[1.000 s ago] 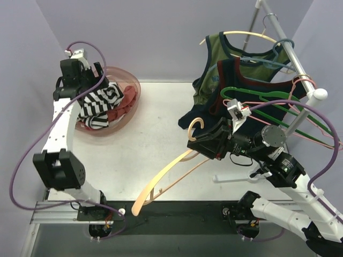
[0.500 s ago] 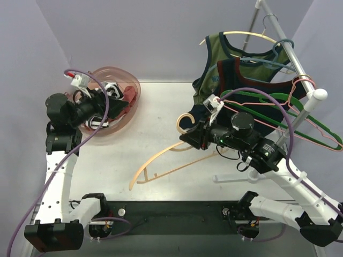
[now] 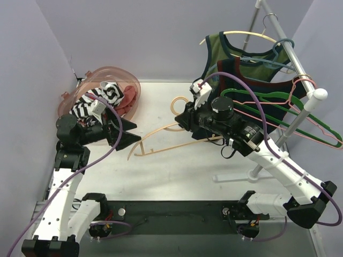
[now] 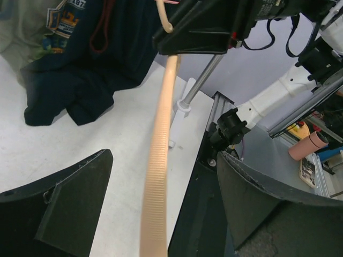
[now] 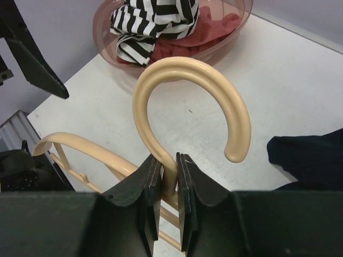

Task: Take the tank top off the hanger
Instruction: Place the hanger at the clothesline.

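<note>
Spread left claw [image 4: 163,156] flanking tan hanger [image 4: 159,115]

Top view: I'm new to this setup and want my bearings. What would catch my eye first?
A bare beige hanger stretches over mid-table, its hook neck pinched by the right gripper, while its arm runs between the open fingers of the left gripper. Next come the tank tops hanging on the rack at far right, and the pink basket holding striped cloth at far left.
</note>
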### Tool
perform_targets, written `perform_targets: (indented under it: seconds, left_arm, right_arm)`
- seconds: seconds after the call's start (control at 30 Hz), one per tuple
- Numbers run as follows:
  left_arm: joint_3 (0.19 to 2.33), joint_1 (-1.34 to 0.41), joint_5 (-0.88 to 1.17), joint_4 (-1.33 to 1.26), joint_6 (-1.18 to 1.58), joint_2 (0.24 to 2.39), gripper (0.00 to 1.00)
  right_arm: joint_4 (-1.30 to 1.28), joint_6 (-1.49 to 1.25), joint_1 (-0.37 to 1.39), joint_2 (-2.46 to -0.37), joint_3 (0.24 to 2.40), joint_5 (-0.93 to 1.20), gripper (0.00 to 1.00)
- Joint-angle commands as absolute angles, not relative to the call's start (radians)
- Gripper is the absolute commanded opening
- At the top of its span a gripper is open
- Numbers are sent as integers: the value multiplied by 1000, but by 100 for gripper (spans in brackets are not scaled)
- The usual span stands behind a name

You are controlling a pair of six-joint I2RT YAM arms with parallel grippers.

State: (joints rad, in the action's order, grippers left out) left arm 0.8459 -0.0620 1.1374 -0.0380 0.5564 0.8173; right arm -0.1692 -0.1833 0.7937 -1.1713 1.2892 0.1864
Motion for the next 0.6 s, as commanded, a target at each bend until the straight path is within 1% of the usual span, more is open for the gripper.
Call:
perform_targets:
  seconds: [0.0, 0.13, 0.2, 0.23, 0.3, 0.37, 0.4, 0.43, 0.47, 0.5, 0.57]
  left_arm:
    - [917, -97, 1163, 107, 382, 836, 88]
    - [930, -104, 1123, 190, 305, 851, 83]
    - [936, -107, 1127, 190, 299, 864, 78]
    - [940, -112, 1134, 193, 298, 868, 74]
    - [953, -114, 1135, 209, 279, 877, 71]
    - [969, -117, 1140, 219, 264, 882, 54]
    - [973, -117, 1138, 222, 261, 884, 43]
    - [976, -115, 1132, 224, 261, 884, 30]
    - [977, -117, 1120, 222, 261, 884, 11]
    - [976, -117, 1114, 222, 262, 884, 1]
    - [974, -115, 1095, 219, 261, 881, 0]
  right_arm:
    - [-123, -158, 799, -1196, 1400, 138, 0]
    - [-124, -156, 799, -1204, 1431, 146, 0]
    - [-124, -156, 798, -1200, 1436, 152, 0]
    - [-126, -153, 796, -1198, 1436, 152, 0]
    - [-123, -155, 793, -1193, 1437, 163, 0]
    - [-124, -156, 792, -1189, 1437, 173, 0]
    - [-124, -158, 790, -1187, 1436, 178, 0]
    - [-124, -160, 788, -1187, 1436, 187, 0]
    - [-127, -158, 787, -1187, 1434, 190, 0]
    - [-133, -161, 784, -1187, 1436, 196, 0]
    - [-158, -160, 781, -1187, 1440, 201, 0]
